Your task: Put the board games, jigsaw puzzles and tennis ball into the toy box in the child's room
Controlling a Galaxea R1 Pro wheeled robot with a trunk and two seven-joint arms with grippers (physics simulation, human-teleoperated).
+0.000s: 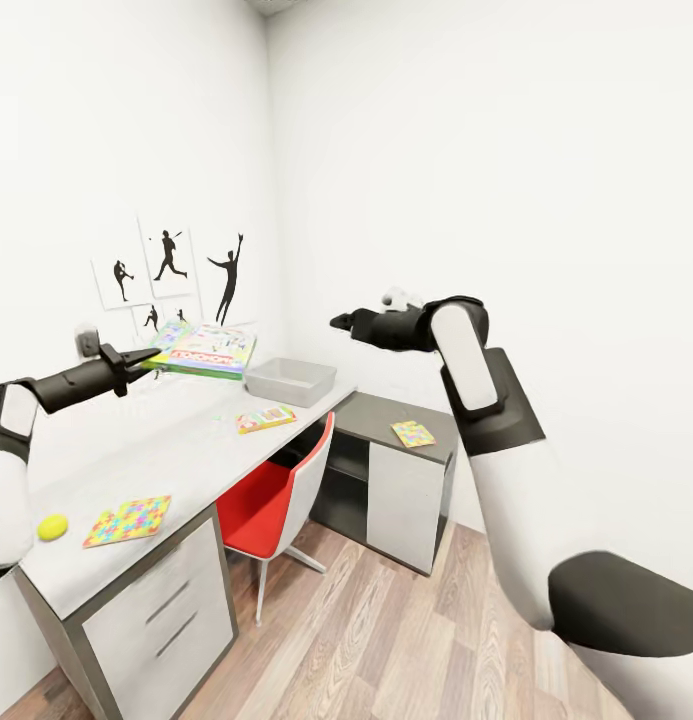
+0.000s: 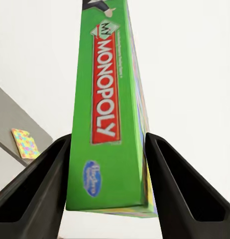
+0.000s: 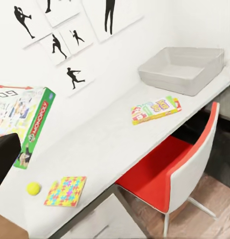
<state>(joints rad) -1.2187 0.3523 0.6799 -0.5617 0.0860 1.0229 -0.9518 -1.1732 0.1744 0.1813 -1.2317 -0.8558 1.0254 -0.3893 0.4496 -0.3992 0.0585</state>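
Note:
My left gripper [image 1: 138, 358] is shut on the edge of a green Monopoly board game [image 1: 202, 350], held in the air above the table [image 1: 176, 440]; the fingers [image 2: 50, 179] clamp its green side [image 2: 107, 124]. The pale grey toy box [image 1: 291, 380] sits beyond it at the table's far end. A second board game [image 1: 265, 418] lies flat near the toy box. One jigsaw puzzle [image 1: 128, 520] lies beside the tennis ball [image 1: 52, 526] at the near end. Another jigsaw puzzle [image 1: 413, 433] rests on the dark corner section. My right gripper [image 1: 341, 322] hovers high over that corner.
A red chair [image 1: 276, 490] is tucked under the table between the white drawers [image 1: 156, 610] and the corner cabinet [image 1: 401, 500]. Black silhouette pictures [image 1: 166, 265] hang on the wall behind. Wood-plank floor [image 1: 386, 640] lies open in front.

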